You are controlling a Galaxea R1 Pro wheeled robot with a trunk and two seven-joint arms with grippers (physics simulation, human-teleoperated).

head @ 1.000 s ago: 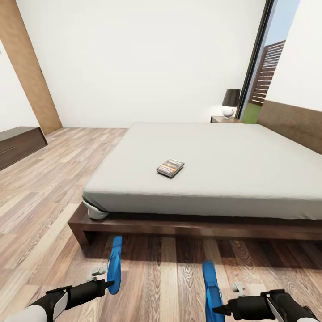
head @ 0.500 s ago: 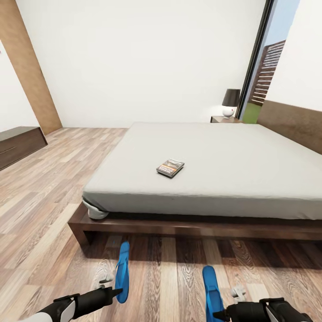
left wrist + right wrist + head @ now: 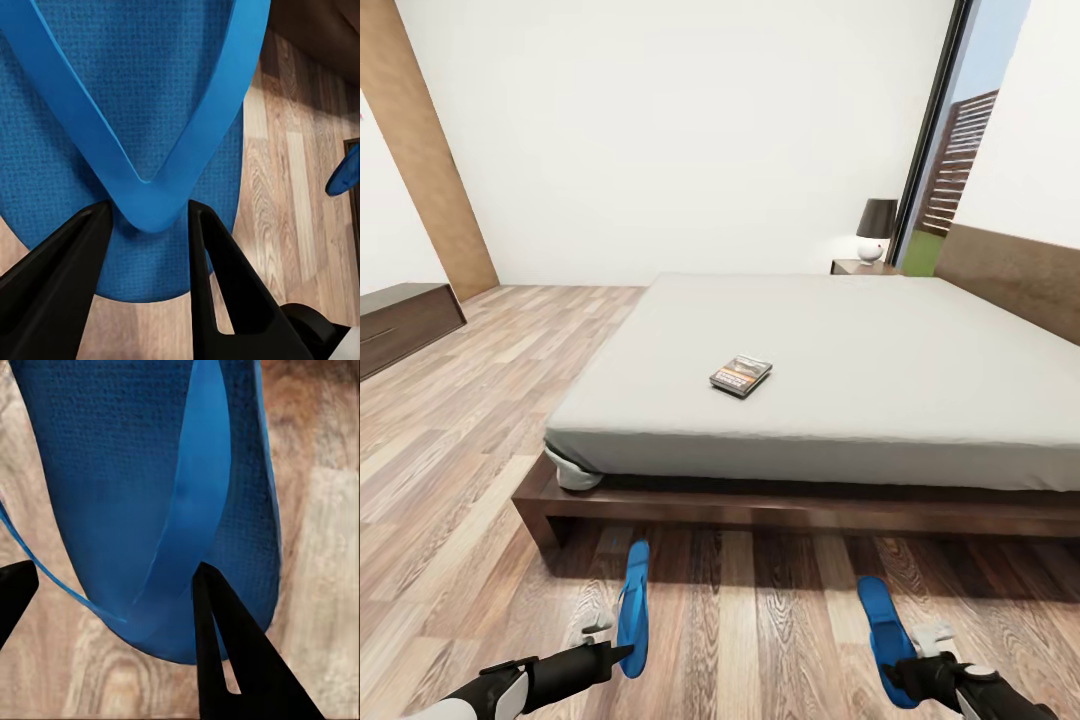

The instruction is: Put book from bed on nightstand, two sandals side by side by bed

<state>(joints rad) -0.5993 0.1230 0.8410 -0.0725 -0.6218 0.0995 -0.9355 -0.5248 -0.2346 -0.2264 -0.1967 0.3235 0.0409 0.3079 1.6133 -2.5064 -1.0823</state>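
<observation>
Gripping the thong strap of one bright blue flat sandal [image 3: 632, 606], your left tool [image 3: 146, 225] is closed around it. Your right tool [image 3: 112, 585] stands wider, fingers either side of the second blue sandal [image 3: 885, 625]; grip unclear. Both hang over the wood-plank floor [image 3: 750, 620] before the grey-mattressed bed [image 3: 840, 360], where the small orange-banded paperback book [image 3: 741, 375] lies.

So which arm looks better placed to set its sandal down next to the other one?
Probably the right. Its gripper holds a sandal angled away from the left sandal, with a wide gap of floor between; swinging it inward would pair them.
</observation>
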